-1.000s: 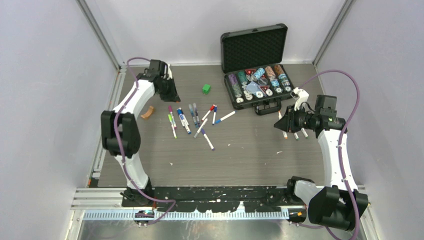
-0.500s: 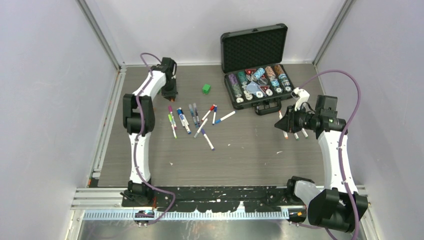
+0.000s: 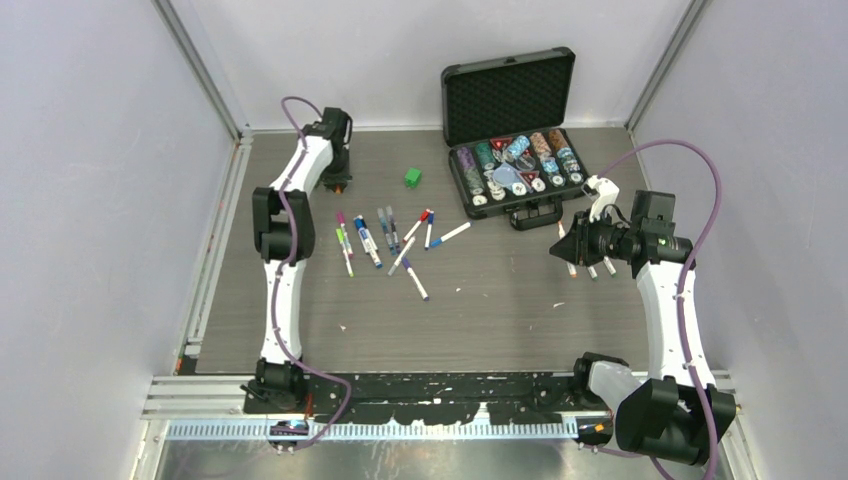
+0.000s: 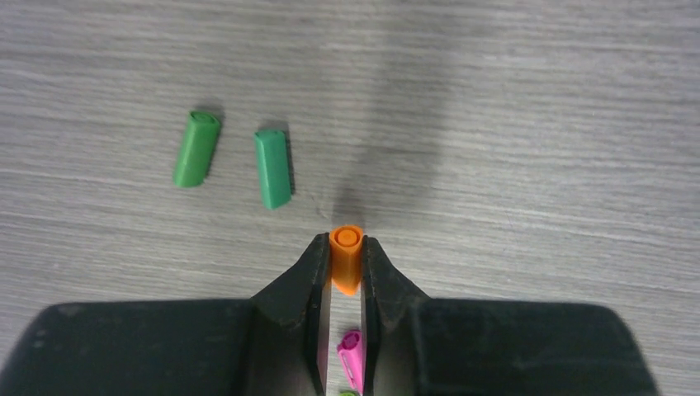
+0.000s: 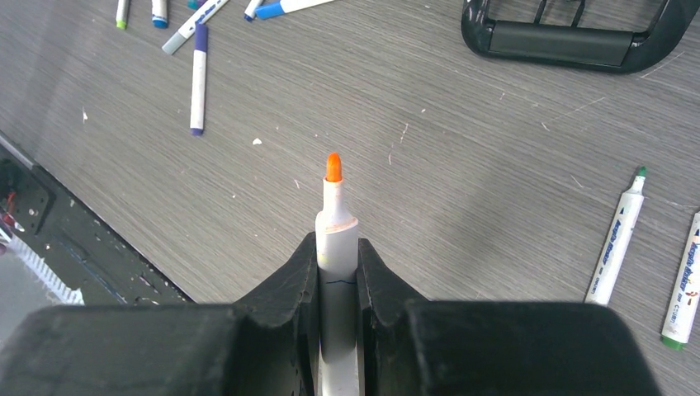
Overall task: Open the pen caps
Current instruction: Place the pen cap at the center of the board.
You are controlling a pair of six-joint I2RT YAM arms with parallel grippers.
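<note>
Top: pens point(image 3: 385, 238) are scattered left of the table's point(image 3: 500, 320) centre. Left wrist: an orange cap point(image 4: 346, 257) is clamped in the left tool point(image 4: 340, 245), with green caps point(image 4: 196, 148) lying beyond. Right wrist: an uncapped orange-tipped pen point(image 5: 333, 206) is gripped in the right tool point(image 5: 337, 243).

Bright, even, diffuse light from above; the grey worktop point(image 3: 480, 320) and pale walls point(image 3: 100, 200) look matte. Left wrist view: a broad soft shadow lies on the worktop beyond the left fingers point(image 4: 297, 280); the orange cap point(image 4: 346, 257) and two green caps point(image 4: 196, 148) are sharp, the green ones edged by thin dark shadows. Right wrist view: the pen point(image 5: 337, 239) tip is crisp, while the right fingers point(image 5: 289, 289) appear as featureless black.
</note>
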